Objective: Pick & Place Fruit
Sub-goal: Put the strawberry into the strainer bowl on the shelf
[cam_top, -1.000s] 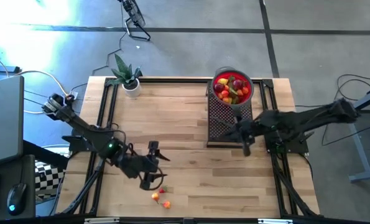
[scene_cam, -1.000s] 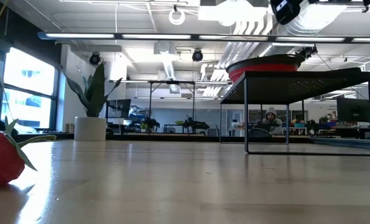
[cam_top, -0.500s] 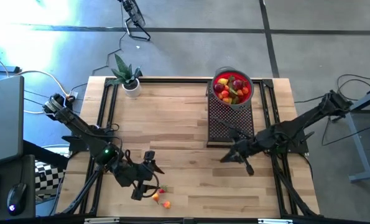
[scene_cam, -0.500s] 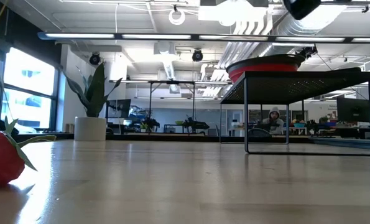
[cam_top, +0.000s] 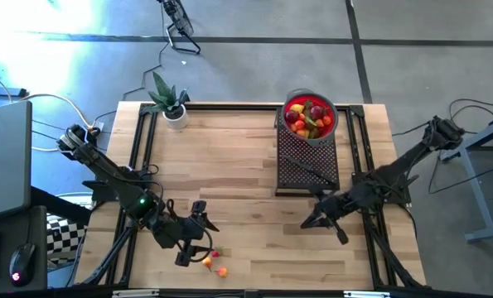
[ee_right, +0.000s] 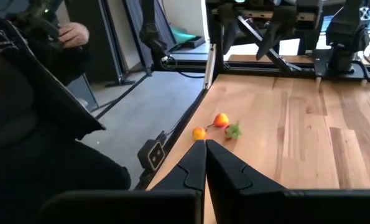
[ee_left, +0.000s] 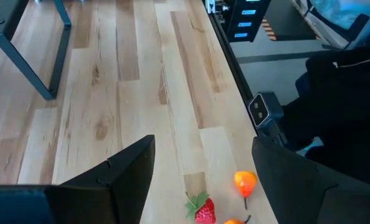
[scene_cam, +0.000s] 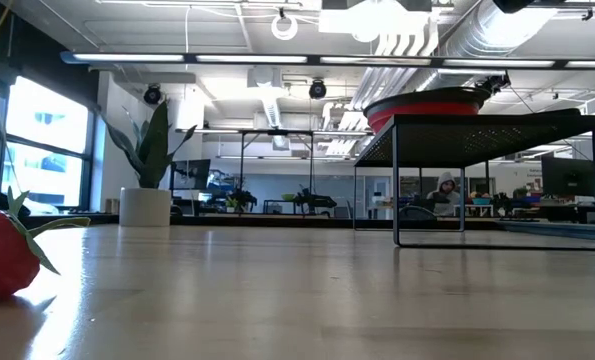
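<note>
Near the front edge of the wooden table [cam_top: 246, 165], the left gripper [cam_top: 195, 240] hangs just beside three loose toy fruits, its fingers spread wide and holding nothing. That opening looks set to take one piece. The left wrist view shows the strawberry [ee_left: 203, 210] lying closest between the two dark fingers, with an orange pear-shaped fruit [ee_left: 244, 181] just beside it and a third orange piece [ee_left: 233, 221] cut off at the picture's edge.

Most of the fruit already sits heaped in the red bowl [cam_top: 310, 117], which stands at the far end of a black mesh rack [cam_top: 306, 161] raised on legs above the tabletop. Judging by that pile, the job is nearly finished, with only these three stragglers left on the wood.

To the near side of the rack, the right gripper [cam_top: 319, 217] hovers with its fingers pressed together and empty, well apart from the remaining fruit. A potted plant [cam_top: 170, 101] stands at the far left corner, out of the way. Beyond the table's edge, a seated person [ee_right: 29, 118] in dark clothing shows in the right wrist view.
</note>
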You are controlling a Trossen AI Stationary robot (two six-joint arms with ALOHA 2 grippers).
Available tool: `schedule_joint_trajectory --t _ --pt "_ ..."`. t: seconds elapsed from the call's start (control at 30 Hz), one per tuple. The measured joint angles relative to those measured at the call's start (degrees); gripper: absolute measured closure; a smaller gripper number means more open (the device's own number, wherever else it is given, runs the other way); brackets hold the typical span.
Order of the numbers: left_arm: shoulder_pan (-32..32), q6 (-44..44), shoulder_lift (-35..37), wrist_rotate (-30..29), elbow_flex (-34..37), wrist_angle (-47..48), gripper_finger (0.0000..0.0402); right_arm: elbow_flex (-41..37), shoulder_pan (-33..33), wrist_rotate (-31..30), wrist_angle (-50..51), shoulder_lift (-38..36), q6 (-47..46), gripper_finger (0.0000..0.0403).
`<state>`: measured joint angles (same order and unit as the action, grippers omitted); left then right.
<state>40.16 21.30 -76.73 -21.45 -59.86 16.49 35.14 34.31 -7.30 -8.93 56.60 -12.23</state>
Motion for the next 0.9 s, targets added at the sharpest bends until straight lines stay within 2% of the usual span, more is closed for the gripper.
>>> schedule_joint_trajectory --t 0.43,0.7,0.9 --pt "0.0 0.3 0.0 0.0 0.0 -0.4 0.0139 0.0 0.2 -0.2 0.9 0.0 1.4 0.0399" --pt "0.0 12.7 0.0 -0.1 0.0 -0.9 0.0139 0.0 0.2 -0.3 0.8 0.0 3.5 0.0399" --pt "-0.4 22.7 -0.4 -5.2 -0.1 -3.2 0.0139 0.0 0.2 -0.5 0.7 0.0 3.5 0.0399"
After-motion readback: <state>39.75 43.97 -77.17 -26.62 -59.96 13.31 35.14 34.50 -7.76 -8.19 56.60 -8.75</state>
